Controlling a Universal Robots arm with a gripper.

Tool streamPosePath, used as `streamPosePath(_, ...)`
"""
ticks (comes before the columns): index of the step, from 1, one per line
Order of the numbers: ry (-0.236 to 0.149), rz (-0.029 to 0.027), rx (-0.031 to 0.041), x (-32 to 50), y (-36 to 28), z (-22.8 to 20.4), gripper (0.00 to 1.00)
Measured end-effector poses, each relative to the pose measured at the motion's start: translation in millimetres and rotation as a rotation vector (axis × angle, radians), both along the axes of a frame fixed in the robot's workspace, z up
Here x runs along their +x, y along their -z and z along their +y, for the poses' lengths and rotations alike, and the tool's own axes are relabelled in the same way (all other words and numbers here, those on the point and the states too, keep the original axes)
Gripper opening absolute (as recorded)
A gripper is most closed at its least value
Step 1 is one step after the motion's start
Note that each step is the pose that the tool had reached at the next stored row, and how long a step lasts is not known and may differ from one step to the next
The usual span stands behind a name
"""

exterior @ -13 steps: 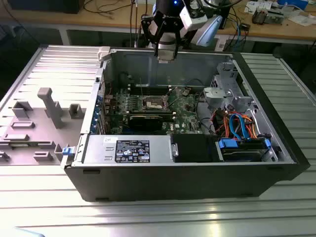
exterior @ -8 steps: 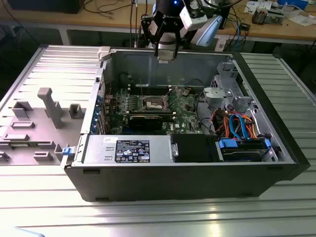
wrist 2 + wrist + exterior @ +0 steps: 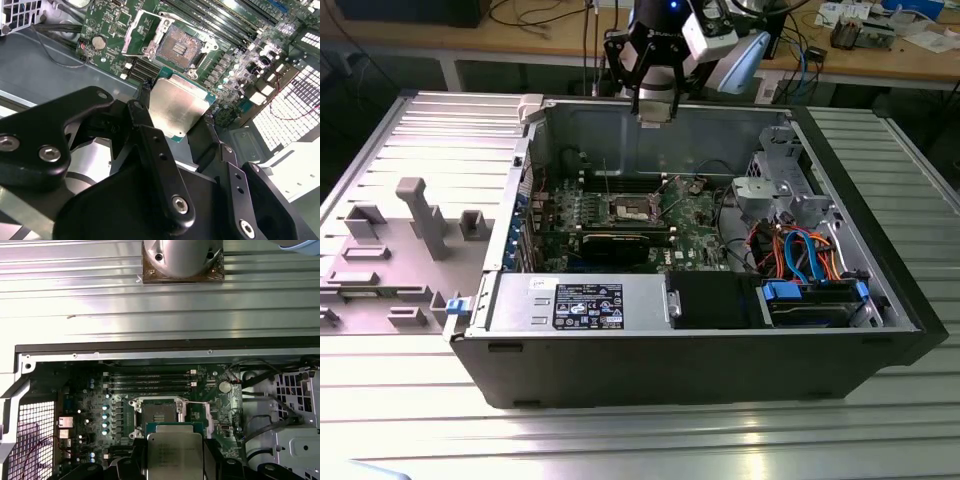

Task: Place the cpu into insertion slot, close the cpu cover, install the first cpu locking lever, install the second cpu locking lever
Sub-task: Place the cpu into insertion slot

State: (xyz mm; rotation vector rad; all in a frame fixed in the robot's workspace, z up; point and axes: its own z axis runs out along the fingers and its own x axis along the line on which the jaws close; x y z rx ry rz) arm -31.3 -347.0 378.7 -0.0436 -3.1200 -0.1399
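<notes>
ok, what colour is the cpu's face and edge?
Silvery-tan metal face, green edge on the cpu; clearest in the second wrist view.

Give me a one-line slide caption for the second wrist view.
Gripper holding the cpu by two edges, the empty insertion slot on the motherboard beyond it.

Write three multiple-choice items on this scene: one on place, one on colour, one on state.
1. The flat silvery square cpu is:
A) held in the black gripper
B) on the floor
C) in a drawer

2. The motherboard is:
A) red
B) green
C) white

3. The square metal-rimmed insertion slot is:
A) empty
B) filled
C) taped over

Answers:
1. A: the gripper clamps its edges in the second wrist view.
2. B: the green board shows in both wrist views.
3. A: its dark centre lies bare.
</notes>
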Motion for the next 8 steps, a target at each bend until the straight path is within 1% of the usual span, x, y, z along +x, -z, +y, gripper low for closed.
streamPosePath(3,0.021,0.0,-0.0001,-0.3,0.2,0.0,0.54)
streamPosePath(8,0.021,-0.0001,0.0,-0.3,0.3,0.0,0.54)
